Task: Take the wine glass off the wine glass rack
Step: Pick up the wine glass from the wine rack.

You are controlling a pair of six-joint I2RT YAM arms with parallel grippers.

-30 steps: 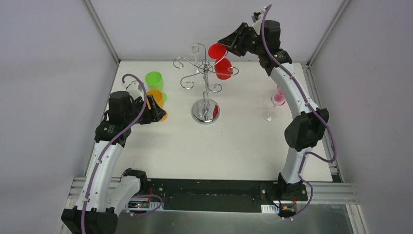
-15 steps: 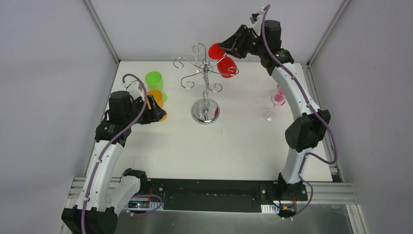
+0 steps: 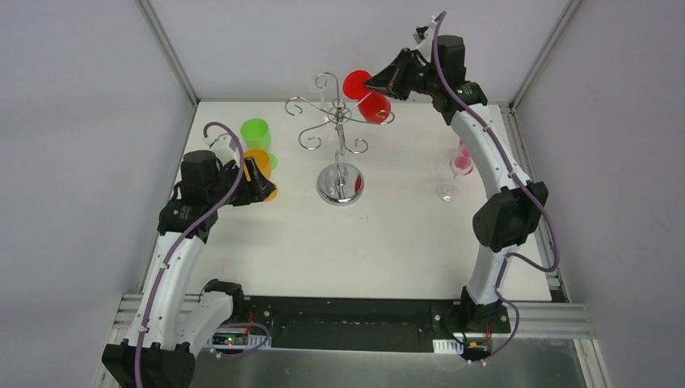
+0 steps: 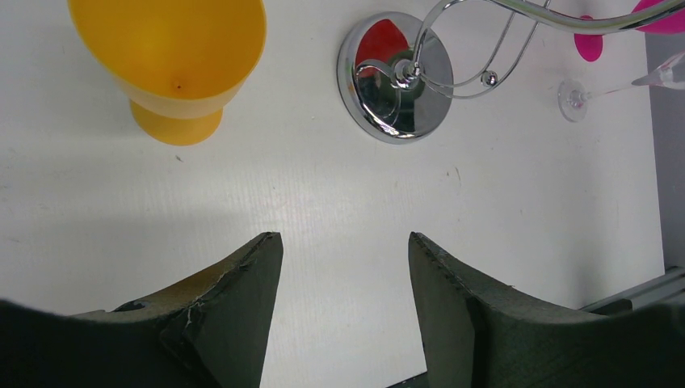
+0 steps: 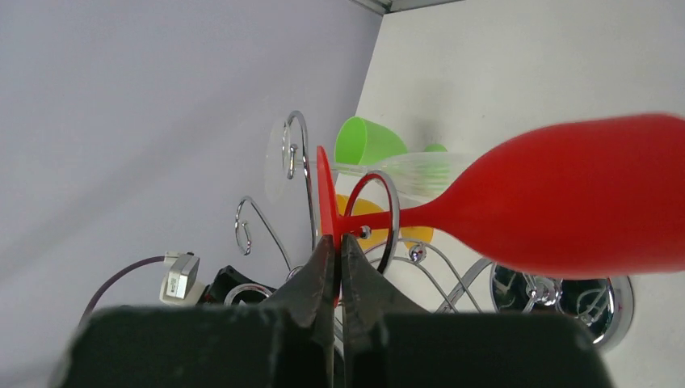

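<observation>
A red wine glass point(image 3: 374, 107) point(image 5: 565, 202) hangs upside down from an upper right arm of the chrome wine glass rack point(image 3: 340, 185), whose stem passes through a wire loop point(image 5: 392, 212). My right gripper point(image 3: 373, 81) point(image 5: 334, 241) is raised at the back of the table and is shut on the thin red foot disc of that glass. My left gripper point(image 3: 262, 184) point(image 4: 345, 242) hovers open over bare table left of the rack, holding nothing. The rack's round mirrored base point(image 4: 396, 77) lies ahead of it.
An orange cup point(image 3: 257, 159) point(image 4: 174, 56) and a green cup point(image 3: 255, 129) point(image 5: 367, 141) stand left of the rack. A pink wine glass point(image 3: 463, 162) point(image 4: 594, 44) stands on the right, partly behind my right arm. Grey walls close in the back and sides.
My right gripper's jaws have closed onto the red glass's foot, and the gripper has edged slightly along the rack arm. The left arm has not moved.
</observation>
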